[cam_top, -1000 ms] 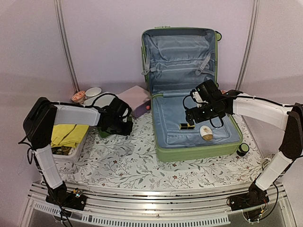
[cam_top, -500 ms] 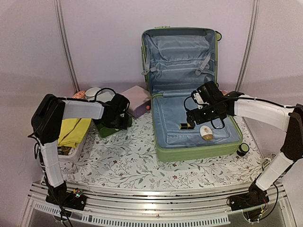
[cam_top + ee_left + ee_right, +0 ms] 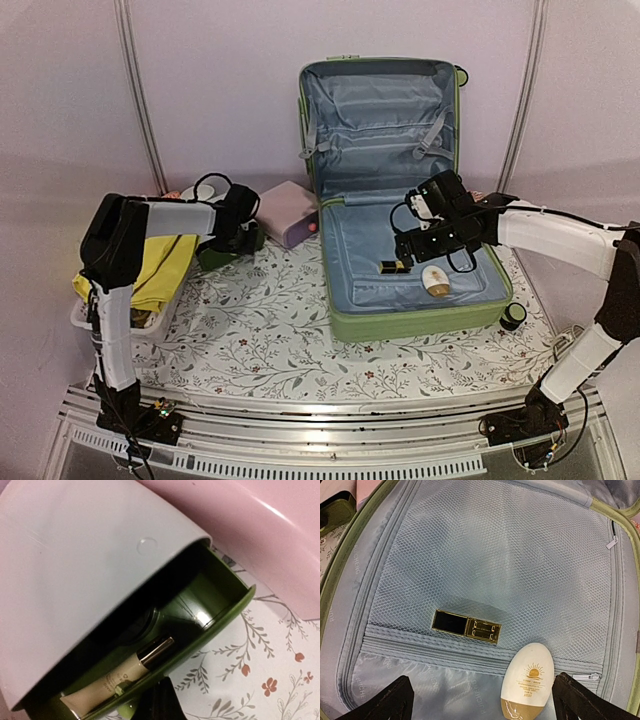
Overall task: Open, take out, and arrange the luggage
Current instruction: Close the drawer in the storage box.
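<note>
The luggage [image 3: 400, 326] lies open on the table, its lid [image 3: 380, 110] upright against the wall. On its grey-blue lining [image 3: 495, 555] rest a gold-and-black case [image 3: 393, 267] [image 3: 466, 626] and a white oval bottle [image 3: 435, 281] [image 3: 527, 682]. My right gripper [image 3: 428, 255] [image 3: 482, 705] hovers open just above them, the bottle beside its right finger. At the back left, my left gripper [image 3: 238, 235] [image 3: 160, 702] is shut, its tip against the front of a green drawer [image 3: 220, 615] in a white box [image 3: 75, 555]. A beige tube [image 3: 115, 675] lies in the drawer.
A white basket [image 3: 85, 315] holding yellow cloth [image 3: 150, 275] stands at the left edge. A pink box [image 3: 285, 210] sits between the drawer box and the suitcase. A black wheel [image 3: 513, 316] sticks out at the suitcase's right corner. Floral cloth [image 3: 270, 330] covers the table.
My left gripper has moved toward the back wall, and the green drawer has shifted back with it. The right arm has barely moved.
</note>
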`<action>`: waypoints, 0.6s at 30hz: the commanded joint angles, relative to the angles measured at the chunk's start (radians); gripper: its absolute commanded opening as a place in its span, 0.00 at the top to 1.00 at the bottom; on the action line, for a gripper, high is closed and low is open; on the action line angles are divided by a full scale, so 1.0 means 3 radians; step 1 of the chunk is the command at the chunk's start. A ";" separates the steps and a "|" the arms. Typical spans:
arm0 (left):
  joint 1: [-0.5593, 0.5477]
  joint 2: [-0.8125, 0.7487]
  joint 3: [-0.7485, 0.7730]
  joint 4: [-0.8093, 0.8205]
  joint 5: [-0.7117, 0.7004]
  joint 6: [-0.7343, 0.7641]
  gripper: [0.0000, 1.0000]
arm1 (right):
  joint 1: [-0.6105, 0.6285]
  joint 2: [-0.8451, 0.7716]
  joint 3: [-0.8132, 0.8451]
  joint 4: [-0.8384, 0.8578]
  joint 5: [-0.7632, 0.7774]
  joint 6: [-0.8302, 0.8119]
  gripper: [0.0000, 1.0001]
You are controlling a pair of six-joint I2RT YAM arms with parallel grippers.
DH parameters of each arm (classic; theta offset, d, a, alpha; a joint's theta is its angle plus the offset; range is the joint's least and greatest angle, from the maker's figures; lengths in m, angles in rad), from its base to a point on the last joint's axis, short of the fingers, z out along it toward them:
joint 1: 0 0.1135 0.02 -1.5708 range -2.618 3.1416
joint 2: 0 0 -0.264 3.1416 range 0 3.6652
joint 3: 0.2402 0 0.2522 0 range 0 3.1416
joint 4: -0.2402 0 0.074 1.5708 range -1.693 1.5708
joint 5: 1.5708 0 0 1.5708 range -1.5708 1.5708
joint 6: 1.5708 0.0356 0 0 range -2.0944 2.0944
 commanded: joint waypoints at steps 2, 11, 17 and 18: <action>0.0179 0.0149 0.0253 0.0000 -0.0155 0.0125 1.00 | 0.0003 -0.0093 -0.0008 -0.0006 0.0016 0.0009 0.01; 0.0241 0.0318 0.0508 -0.0063 -0.0353 0.0133 1.00 | 0.0003 -0.0128 -0.0002 -0.0016 0.0007 0.0009 0.01; 0.0186 0.0050 0.0320 0.0035 0.0140 0.0114 0.98 | 0.0003 -0.0134 -0.0012 -0.0004 0.0003 0.0018 0.01; 0.0156 -0.0033 0.0248 0.0092 0.0255 0.0120 0.95 | 0.0003 -0.0134 -0.0010 0.0005 -0.0008 0.0021 0.01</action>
